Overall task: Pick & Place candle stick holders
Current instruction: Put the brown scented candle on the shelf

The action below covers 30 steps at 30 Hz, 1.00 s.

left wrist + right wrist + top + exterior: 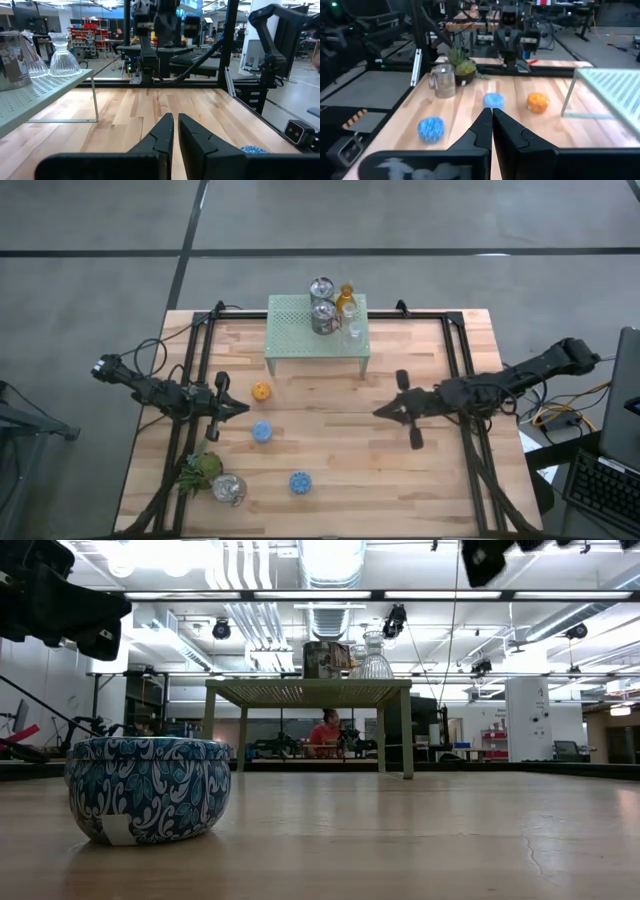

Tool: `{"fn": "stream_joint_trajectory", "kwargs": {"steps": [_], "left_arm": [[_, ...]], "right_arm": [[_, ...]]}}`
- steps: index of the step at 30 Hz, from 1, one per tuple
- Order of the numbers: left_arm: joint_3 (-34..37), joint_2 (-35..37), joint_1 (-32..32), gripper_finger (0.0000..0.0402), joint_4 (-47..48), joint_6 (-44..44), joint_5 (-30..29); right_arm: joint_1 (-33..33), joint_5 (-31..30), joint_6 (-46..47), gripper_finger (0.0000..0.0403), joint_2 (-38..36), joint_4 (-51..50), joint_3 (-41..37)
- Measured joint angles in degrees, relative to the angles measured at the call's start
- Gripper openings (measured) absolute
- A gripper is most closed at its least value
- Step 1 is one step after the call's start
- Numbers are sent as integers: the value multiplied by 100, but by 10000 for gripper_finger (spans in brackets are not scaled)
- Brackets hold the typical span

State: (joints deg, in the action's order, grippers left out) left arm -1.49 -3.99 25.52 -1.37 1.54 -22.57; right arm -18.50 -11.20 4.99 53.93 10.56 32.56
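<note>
Two silvery metal round holders, an amber glass holder and clear glass holders stand clustered upright on the pale-green mesh stand. On the wooden table in front of the stand sit a small orange round holder and two blue patterned round holders, well apart. A third silvery metal holder stands near the table's front left corner.

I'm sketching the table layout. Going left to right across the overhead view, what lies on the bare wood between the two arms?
Green plant → silvery holder → orange holder (the nearer blue holder overlaps it in order) → farther blue holder.
</note>
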Motion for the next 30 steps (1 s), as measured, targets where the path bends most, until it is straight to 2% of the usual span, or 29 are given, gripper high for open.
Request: {"fn": "stream_joint_trajectory", "kwargs": {"steps": [7, 16, 22, 27, 30], "left_arm": [[0, -2, -1, 30, 0, -1, 0], [-1, 0, 0, 30, 2, 0, 0], [5, -2, -1, 30, -95, 111, -2], [8, -4, -5, 30, -888, 648, -184], [6, 0, -7, 30, -1516, 1083, -278]], "right_arm": [[2, 48, -27, 8, -1121, 956, -1436], [13, 24, 14, 8, -2208, 1521, -2624], [13, 4, -1, 8, -2661, 1537, -3015], [13, -183, 100, 8, -2854, 1515, -3130], [14, -50, 138, 8, -2910, 1510, -3136]]}}
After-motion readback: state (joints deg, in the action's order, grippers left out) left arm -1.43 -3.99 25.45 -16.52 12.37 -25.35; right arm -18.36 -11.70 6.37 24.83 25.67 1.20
